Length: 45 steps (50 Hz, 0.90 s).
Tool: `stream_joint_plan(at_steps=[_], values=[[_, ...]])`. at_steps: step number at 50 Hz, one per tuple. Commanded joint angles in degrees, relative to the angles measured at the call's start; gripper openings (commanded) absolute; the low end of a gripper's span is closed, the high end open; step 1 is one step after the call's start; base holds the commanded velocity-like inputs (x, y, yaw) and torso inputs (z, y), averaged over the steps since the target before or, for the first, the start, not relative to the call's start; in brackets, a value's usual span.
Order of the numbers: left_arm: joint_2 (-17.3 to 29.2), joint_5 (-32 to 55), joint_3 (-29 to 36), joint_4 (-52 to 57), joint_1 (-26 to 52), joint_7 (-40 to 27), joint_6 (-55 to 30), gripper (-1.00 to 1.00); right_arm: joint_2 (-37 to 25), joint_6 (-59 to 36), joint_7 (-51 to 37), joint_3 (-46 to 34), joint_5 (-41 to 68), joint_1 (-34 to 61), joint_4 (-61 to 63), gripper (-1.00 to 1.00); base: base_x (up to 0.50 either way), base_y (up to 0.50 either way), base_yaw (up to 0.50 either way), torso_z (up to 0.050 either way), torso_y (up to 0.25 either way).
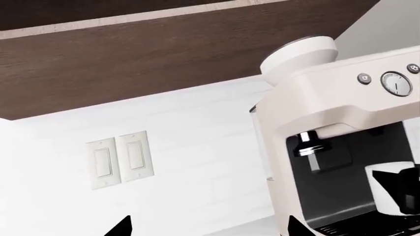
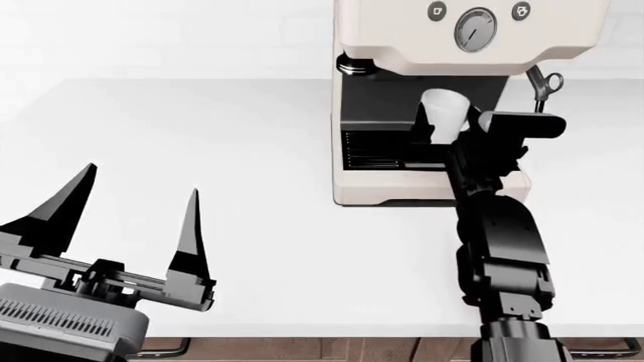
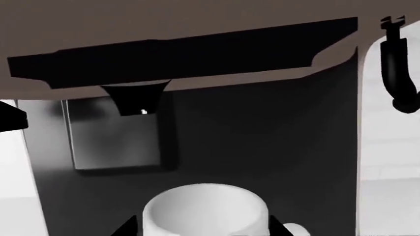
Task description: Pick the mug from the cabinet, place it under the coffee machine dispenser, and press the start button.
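**Mug in the recess, right gripper at its sides**

The left gripper hovers over the bare counter with fingers spread wide, holding nothing, well apart from the coffee machine. The right gripper reaches into the black recess with the mug between its fingertips; whether they pinch it I cannot tell. The dispenser hangs above and ahead of that hand. The mug looks light, rigid and slick: best held across its wall, gently.

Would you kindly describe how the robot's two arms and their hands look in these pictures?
Both arms are black. The left hand has two long, tapering, pointed black fingers on a black crossbar, above a grey ribbed housing. The right arm is built of chunky, rounded black segments ending in a boxy black wrist block. No cables or markings are visible.
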<state>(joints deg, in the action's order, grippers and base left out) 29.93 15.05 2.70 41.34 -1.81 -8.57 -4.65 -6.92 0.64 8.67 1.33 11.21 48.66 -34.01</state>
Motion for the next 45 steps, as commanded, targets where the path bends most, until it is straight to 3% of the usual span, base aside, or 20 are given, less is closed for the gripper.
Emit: stream_joint_plan(at_steps=[1,8,30,45], values=[[0.05,0.02,0.07,-0.16,-0.07,-0.09,0.27,1.0,-0.71,-3.44,-0.57,-0.62,-0.38,-1.67,1.85,1.0,0.0,0.0,0.0,0.0,0.0],[0.14,0.2,-0.05,-0.22,-0.15,-0.13,0.46,1.0,-0.72,-5.87,-1.08,-1.25,-0.09,-2.68,4.94,1.0,0.0,0.0,0.0,0.0,0.0],[0.29,0.38,0.45,-0.09,0.4,-0.2,0.33,1.0,-4.25,-17.31,-3.65,-0.18,4.35,-15.11,36.11,1.0,0.0,0.0,0.0,0.0,0.0],[0.16,1.24,0.77,-0.64,0.81,-0.04,0.44,1.0,-10.1,-28.93,-6.24,0.93,6.91,-24.68,60.93,1.0,0.0,0.0,0.0,0.0,0.0]])
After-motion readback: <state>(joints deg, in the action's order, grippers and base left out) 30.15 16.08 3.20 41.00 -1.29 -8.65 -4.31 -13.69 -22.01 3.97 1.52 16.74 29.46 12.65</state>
